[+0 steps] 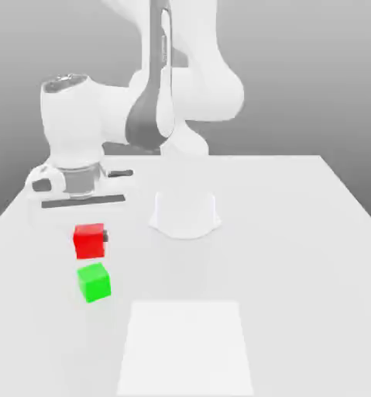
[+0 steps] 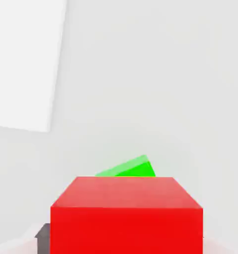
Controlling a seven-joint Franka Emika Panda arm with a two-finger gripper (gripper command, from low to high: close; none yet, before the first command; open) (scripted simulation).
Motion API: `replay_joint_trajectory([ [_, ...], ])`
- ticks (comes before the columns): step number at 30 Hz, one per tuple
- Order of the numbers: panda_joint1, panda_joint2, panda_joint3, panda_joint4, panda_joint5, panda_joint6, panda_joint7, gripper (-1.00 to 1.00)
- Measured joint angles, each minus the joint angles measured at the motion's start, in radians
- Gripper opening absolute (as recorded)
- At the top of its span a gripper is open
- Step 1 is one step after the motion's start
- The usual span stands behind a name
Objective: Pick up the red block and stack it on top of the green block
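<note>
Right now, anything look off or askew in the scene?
Nothing damaged or spilled. The red block hangs in the gripper, off the table, just beyond the green block. The green block sits turned at an angle to the red one in the hand view.

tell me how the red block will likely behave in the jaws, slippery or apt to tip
The red block looks like a rigid cube with flat plain faces, so it probably won't flex or roll. Its smooth faces could slide in a weak grip. It appears about the same size as the green block, so once stacked it may overhang and tip if set off-centre.
</note>
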Motion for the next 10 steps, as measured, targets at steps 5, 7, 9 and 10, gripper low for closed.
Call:
replay_joint_trajectory([
  [5, 0.049, 0.115, -0.025, 0.001, 0.092, 0.115, -0.063, -1.0],
  [7, 0.055, 0.163, -0.027, -0.001, 0.114, 0.166, -0.078, -1.0],
  [9, 0.055, 0.183, -0.028, -0.001, 0.117, 0.188, -0.08, 1.0],
  [10, 0.055, 0.183, -0.028, -0.001, 0.117, 0.188, -0.08, 1.0],
])
